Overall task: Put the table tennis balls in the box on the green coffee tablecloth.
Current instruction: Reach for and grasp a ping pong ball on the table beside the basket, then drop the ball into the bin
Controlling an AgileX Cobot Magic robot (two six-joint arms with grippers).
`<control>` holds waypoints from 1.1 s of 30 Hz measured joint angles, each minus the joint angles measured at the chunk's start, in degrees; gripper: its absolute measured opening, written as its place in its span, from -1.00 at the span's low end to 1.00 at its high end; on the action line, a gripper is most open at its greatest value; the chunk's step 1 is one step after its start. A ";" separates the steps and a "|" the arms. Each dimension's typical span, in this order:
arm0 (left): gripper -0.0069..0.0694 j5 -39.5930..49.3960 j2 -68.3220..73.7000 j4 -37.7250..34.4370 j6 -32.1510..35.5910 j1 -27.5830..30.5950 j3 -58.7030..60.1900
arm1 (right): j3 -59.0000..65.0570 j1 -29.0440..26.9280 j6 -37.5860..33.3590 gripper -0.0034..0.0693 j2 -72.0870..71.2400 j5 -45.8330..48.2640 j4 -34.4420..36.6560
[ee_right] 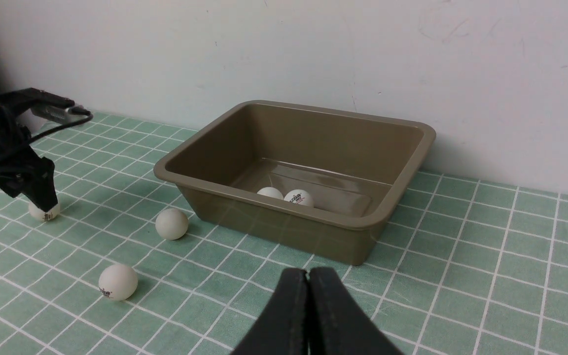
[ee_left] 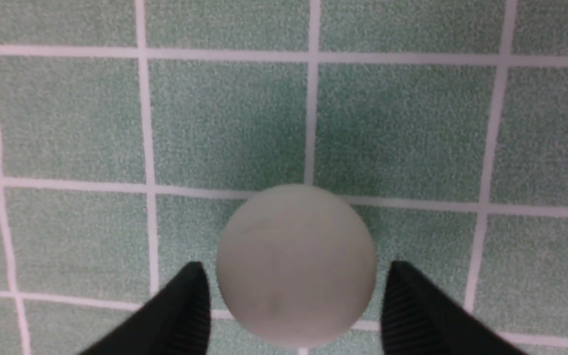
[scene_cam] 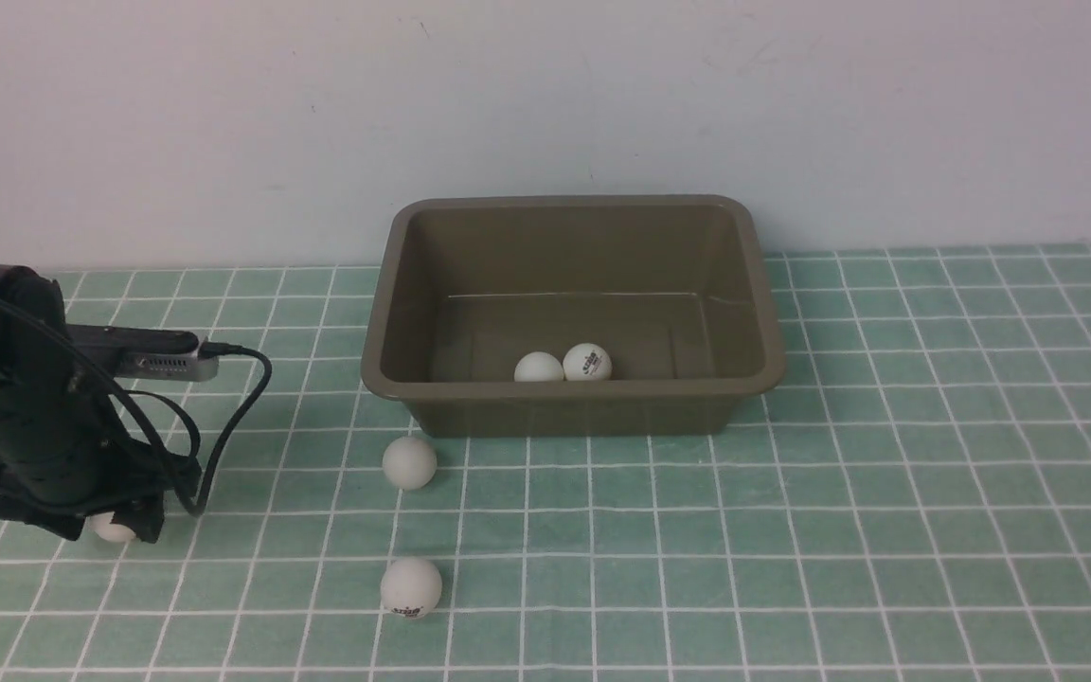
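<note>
The olive-brown box [scene_cam: 572,391] stands on the green coffee tablecloth [scene_cam: 886,530] near the wall, with two table tennis balls [scene_cam: 539,367] [scene_cam: 587,362] inside. Two more white balls lie in front of its left corner, one near [scene_cam: 409,462] and one further forward [scene_cam: 411,587]. Another ball [ee_left: 296,261] rests on the cloth at the far left. My left gripper [ee_left: 296,270] is lowered over it, open, a finger on each side with a narrow gap to the ball. In the right wrist view my right gripper [ee_right: 308,281] is shut and empty, hovering in front of the box.
A pale wall runs close behind the box [ee_right: 294,187]. My left arm [scene_cam: 25,407] and its looping cable [scene_cam: 233,417] occupy the left edge of the cloth. The two loose balls [ee_right: 171,224] [ee_right: 118,282] lie between the left arm and the box.
</note>
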 joint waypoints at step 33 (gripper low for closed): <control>0.29 -0.61 9.98 -12.53 13.16 -25.67 -30.81 | 0.05 0.00 0.00 -0.95 0.00 5.24 0.12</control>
